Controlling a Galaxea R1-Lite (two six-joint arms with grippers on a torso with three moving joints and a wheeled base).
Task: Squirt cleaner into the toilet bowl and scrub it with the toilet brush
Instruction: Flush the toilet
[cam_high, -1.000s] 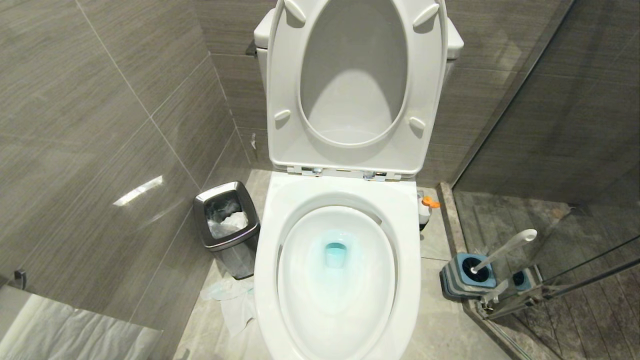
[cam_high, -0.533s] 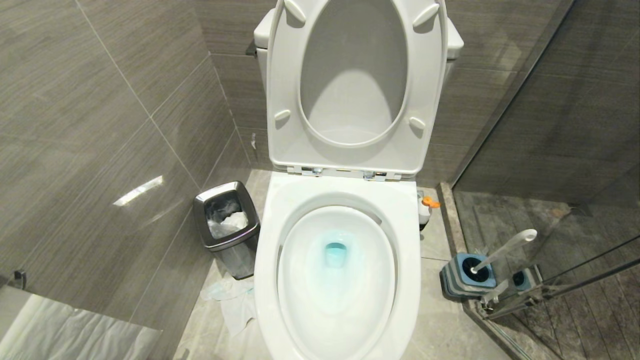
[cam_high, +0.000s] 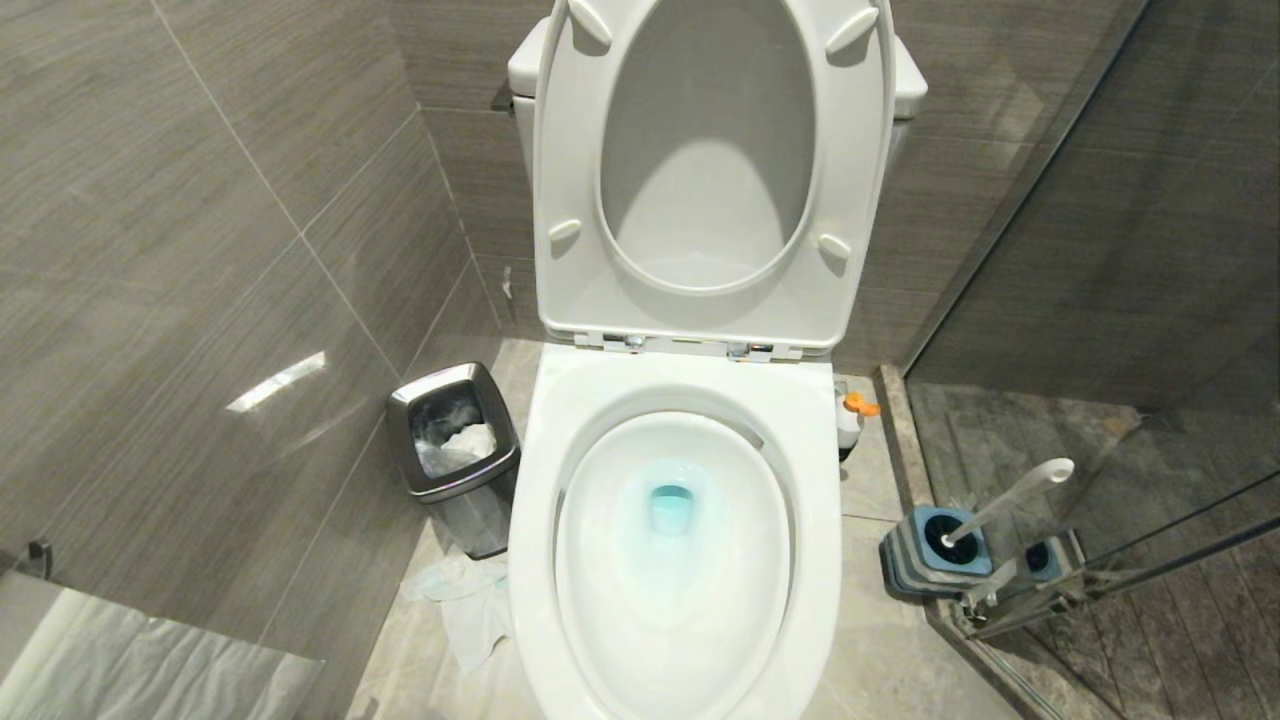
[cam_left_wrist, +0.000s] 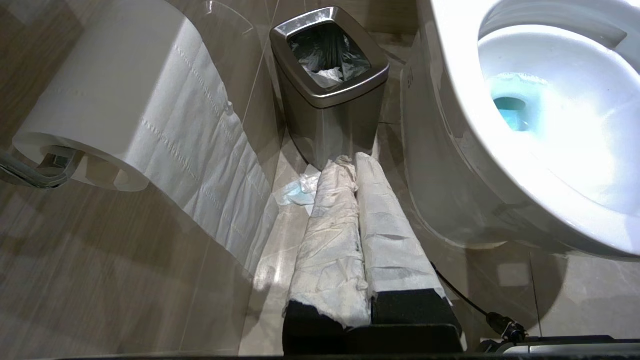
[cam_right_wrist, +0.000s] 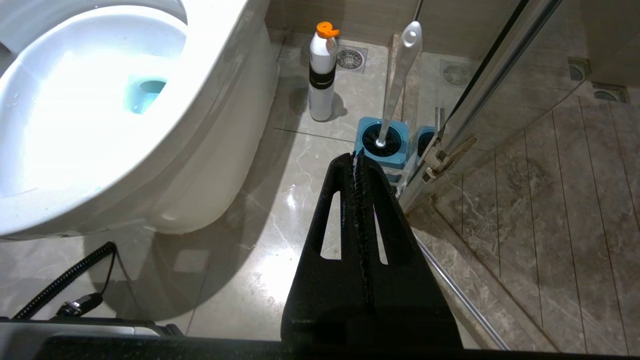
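- In the head view: toilet bowl (cam_high: 830, 560) centred, seat and lid raised; teal-blue liquid pooled at the drain of the basin, so cleaner judged already in the water; neither gripper visible
- Left of the bowl: steel bin (cam_high: 402, 440) holding a dark liner and crumpled white paper; more paper loose on the floor just beside it
- Right of the bowl: cleaner (cam_high: 850, 418) upright on the floor, close to the pedestal; toilet brush (cam_high: 1010, 492) leaning in its blue-and-grey holder (cam_high: 905, 555), bristle head down inside, next to the glass door
- In the left wrist view: left gripper (cam_left_wrist: 356, 165) wrapped in white paper, jaws together, holding nothing, low beside the bowl; bin just ahead of the tips; paper roll (cam_left_wrist: 100, 95) on its wall holder
- Risk: loose wrapping likely to slip on a smooth handle or bottle
- In the right wrist view: right gripper (cam_right_wrist: 357, 162) pressed shut and empty, tips aimed at the holder
- Risk: slanted handle close to the glass; a shut or off-line approach likely to knock the brush against the door or tip the light holder
- Risk: tall narrow bottle easily toppled by a passing arm
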